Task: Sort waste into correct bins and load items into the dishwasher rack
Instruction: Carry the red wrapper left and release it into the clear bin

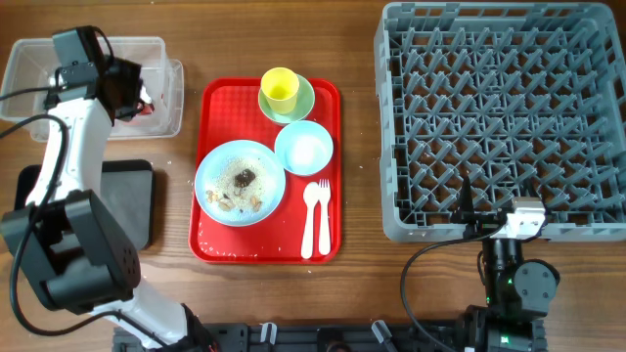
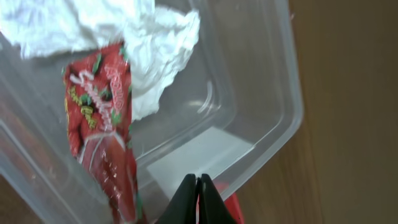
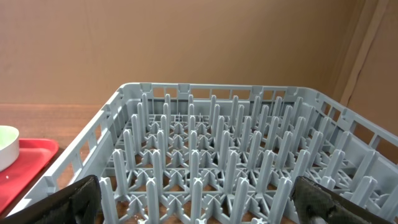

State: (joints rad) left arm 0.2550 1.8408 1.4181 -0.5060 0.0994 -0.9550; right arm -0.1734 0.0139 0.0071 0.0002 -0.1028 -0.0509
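The clear tub (image 1: 29,68) stands at the far left; in the left wrist view (image 2: 261,93) it holds crumpled white napkins (image 2: 161,50) and the red wrapper (image 2: 93,118). My left gripper (image 1: 132,93) hangs over the tub, jaws (image 2: 199,199) shut with nothing seen between them. On the red tray (image 1: 220,98) are the blue plate (image 1: 210,176) with food scraps (image 1: 245,176), blue bowl (image 1: 304,149), yellow cup (image 1: 280,88) in the green bowl (image 1: 305,103), fork (image 1: 308,225) and spoon (image 1: 324,220). My right gripper (image 1: 479,220) is open (image 3: 199,199) at the rack's (image 1: 499,117) near edge.
The shallow black tray (image 1: 127,200) lies on the table in front of the tub, partly under my left arm. The grey rack (image 3: 211,155) fills the right wrist view, with the red tray's corner (image 3: 25,162) at its left. Bare wood separates tray and rack.
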